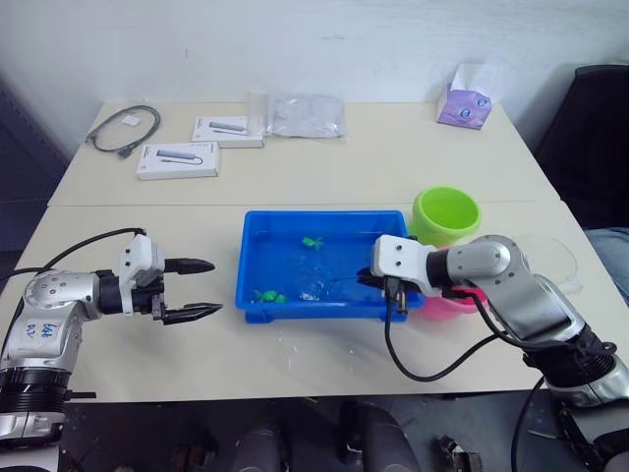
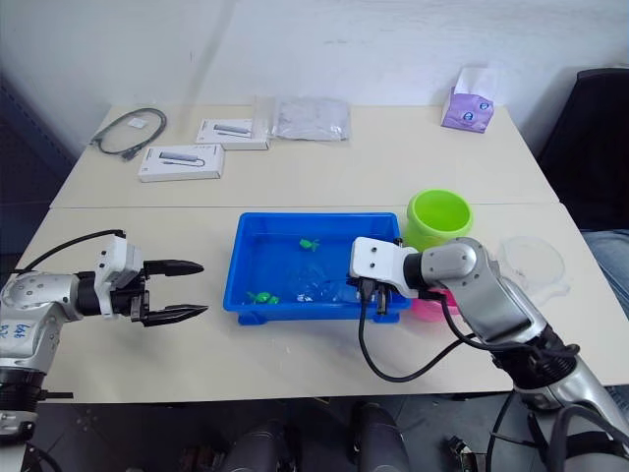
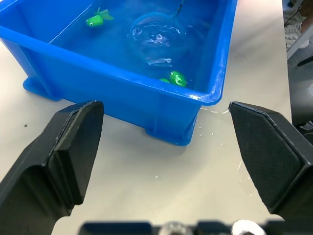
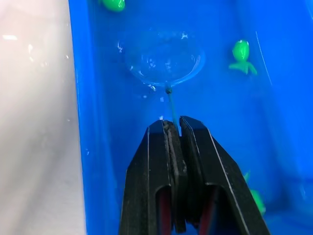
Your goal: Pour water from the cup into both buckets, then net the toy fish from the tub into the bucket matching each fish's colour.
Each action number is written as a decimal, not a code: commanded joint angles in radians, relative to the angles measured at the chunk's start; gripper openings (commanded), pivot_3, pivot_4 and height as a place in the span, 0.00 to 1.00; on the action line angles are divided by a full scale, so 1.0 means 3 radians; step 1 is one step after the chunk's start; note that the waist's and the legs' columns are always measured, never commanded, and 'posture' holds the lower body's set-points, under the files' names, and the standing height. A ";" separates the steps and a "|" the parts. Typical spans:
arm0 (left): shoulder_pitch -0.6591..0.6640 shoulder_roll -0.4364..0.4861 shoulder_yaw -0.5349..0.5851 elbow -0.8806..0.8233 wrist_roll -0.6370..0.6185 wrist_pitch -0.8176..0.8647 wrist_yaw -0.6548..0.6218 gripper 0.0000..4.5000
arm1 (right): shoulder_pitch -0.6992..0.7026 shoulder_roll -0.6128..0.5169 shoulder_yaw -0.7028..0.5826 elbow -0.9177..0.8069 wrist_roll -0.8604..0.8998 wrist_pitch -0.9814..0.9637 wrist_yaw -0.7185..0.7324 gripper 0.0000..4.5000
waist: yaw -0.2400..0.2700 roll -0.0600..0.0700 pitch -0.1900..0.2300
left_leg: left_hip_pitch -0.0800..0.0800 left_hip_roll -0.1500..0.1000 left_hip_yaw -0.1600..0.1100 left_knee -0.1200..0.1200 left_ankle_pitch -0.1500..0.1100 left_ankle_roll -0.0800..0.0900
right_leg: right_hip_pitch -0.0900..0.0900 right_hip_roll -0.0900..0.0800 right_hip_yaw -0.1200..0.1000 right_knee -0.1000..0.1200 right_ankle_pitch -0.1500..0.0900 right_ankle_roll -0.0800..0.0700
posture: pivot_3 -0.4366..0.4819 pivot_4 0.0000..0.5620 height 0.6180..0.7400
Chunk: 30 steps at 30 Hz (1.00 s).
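Observation:
The blue tub (image 1: 257,295) sits mid-table and holds water with small green toy fish (image 1: 313,241) (image 1: 265,294) (image 4: 240,51). My right gripper (image 4: 173,126) reaches in over the tub's right wall, shut on the thin handle of the net (image 4: 164,54). The net's round ring lies under the water. To the tub's right stand the lime green bucket (image 1: 445,214) and the pink bucket (image 1: 450,307), which is mostly hidden behind my right arm. The clear cup (image 2: 532,262) rests further right. Left of the tub, my left gripper (image 1: 212,287) hangs open over the table.
At the back of the table lie two white boxes (image 1: 177,160) (image 1: 228,131), a grey cable (image 1: 125,128), a clear plastic bag (image 1: 306,116) and a purple tissue pack (image 1: 464,106). A black chair (image 1: 595,138) stands at the right. Water drops spot the table near the tub's corner (image 3: 215,112).

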 commanded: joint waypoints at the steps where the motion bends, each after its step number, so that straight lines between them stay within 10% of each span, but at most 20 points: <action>1: 0.0048 0.0059 0.0086 -0.0082 -0.0027 -0.0011 -0.0023 0.98 | -0.0109 0.0040 0.0103 -0.0002 -0.0110 -0.0117 0.0094 0.00 | -0.0012 0.0000 0.0000 | -0.0001 0.0000 -0.0001 0.0000 0.0000 0.0000 | 0.0000 0.0000 0.0000 0.0000 0.0000 0.0000 | 0.48 0.27 1.00; 30: 0.0121 0.0001 0.0092 -0.0209 -0.0057 0.0049 0.0099 0.98 | -0.0378 0.0407 -0.0074 0.0242 0.0336 0.0603 0.0332 0.00 | -0.0041 0.0000 0.0000 | -0.0005 0.0000 -0.0007 0.0002 0.0000 0.0000 | 0.0000 -0.0001 -0.0010 0.0000 0.0000 0.0000 | 0.48 0.27 1.00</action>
